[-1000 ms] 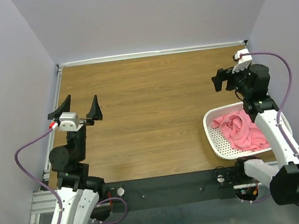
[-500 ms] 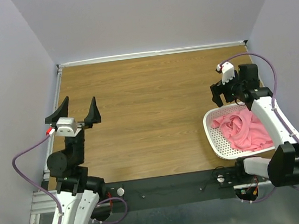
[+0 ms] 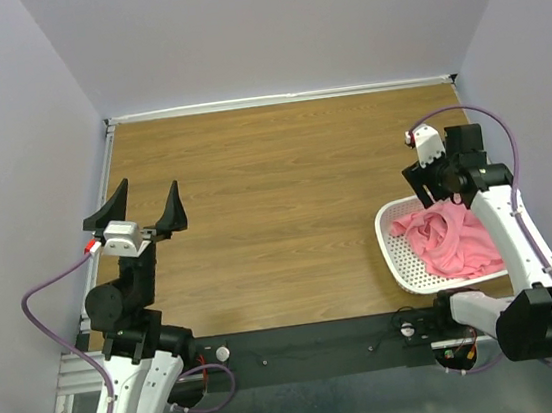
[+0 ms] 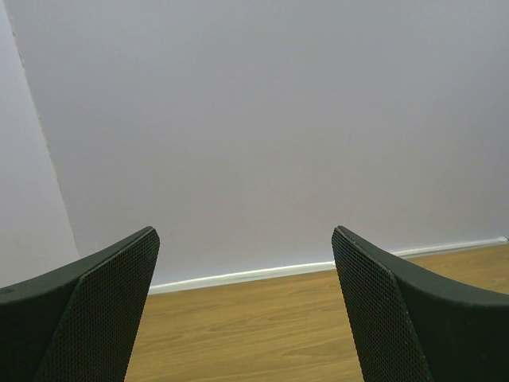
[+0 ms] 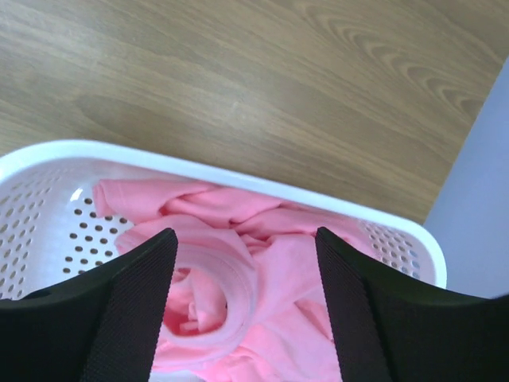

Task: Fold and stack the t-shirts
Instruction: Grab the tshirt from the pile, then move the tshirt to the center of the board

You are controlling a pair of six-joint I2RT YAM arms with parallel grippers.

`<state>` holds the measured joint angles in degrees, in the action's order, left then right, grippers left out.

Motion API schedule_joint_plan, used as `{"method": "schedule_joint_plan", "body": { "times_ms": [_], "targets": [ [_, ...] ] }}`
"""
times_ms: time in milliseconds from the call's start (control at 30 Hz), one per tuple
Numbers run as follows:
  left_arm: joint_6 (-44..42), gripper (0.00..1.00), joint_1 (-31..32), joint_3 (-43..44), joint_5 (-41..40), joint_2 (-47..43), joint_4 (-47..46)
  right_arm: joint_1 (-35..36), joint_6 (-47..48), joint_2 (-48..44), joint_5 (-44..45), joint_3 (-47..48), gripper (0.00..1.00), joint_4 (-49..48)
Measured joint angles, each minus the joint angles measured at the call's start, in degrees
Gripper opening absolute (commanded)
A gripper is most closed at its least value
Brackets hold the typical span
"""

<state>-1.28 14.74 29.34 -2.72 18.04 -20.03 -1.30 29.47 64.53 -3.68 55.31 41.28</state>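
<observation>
Right jaws (spread) hang over the t-shirt [image 5: 274, 253] in the basket [image 3: 392, 248].

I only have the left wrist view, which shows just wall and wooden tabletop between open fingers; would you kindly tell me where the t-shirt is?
Observer: The salmon-pink t-shirt lies crumpled inside the white basket at the table's near right side.
Operator: Thank you. Where is the right gripper?
Observer: The right gripper hangs over the basket's far end, pointing down at the cloth, its jaws open and holding nothing.
Operator: And how does my left gripper sit relative to all that?
Observer: The left gripper is raised over the left side of the table, well apart from the basket.
</observation>
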Motion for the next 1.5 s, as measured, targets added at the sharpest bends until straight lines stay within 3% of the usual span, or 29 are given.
{"method": "schedule_joint_plan", "body": {
  "times_ms": [333,400,433,567,733,933,1100,1300,1500],
  "targets": [
    [0.02,0.97,0.02,0.00,0.04,0.00,0.02,0.00,1.05,0.11,4.98,-5.44,0.56,3.45],
    [0.00,0.97,0.09,0.00,0.07,0.02,0.02,0.00,1.07,1.11,5.88,-6.27,0.42,3.56],
    [0.00,0.96,0.15,0.00,0.04,0.02,0.02,0.00,1.09,1.73,6.36,-6.78,0.26,3.52],
    [0.00,0.97,0.39,0.00,0.07,0.02,0.02,0.00,1.51,3.48,7.19,-7.82,0.01,3.54],
    [0.00,0.96,0.39,0.00,0.07,0.17,0.02,0.00,1.40,1.75,4.17,-3.85,0.01,6.08],
    [0.00,0.95,0.39,0.00,0.46,0.85,0.02,0.00,-1.62,1.95,-8.13,22.45,0.01,9.11],
    [-0.02,0.96,0.39,0.00,0.85,1.18,0.02,-0.13,-11.04,7.28,-25.35,48.19,0.01,4.96],
    [-0.24,0.94,0.39,0.00,2.34,1.62,0.00,0.04,-34.32,19.41,-40.85,72.26,0.01,-12.24],
    [-0.98,0.94,0.39,0.00,3.48,1.70,-0.02,0.50,-54.16,29.09,-44.30,82.93,0.01,-27.47]
  ]
}}
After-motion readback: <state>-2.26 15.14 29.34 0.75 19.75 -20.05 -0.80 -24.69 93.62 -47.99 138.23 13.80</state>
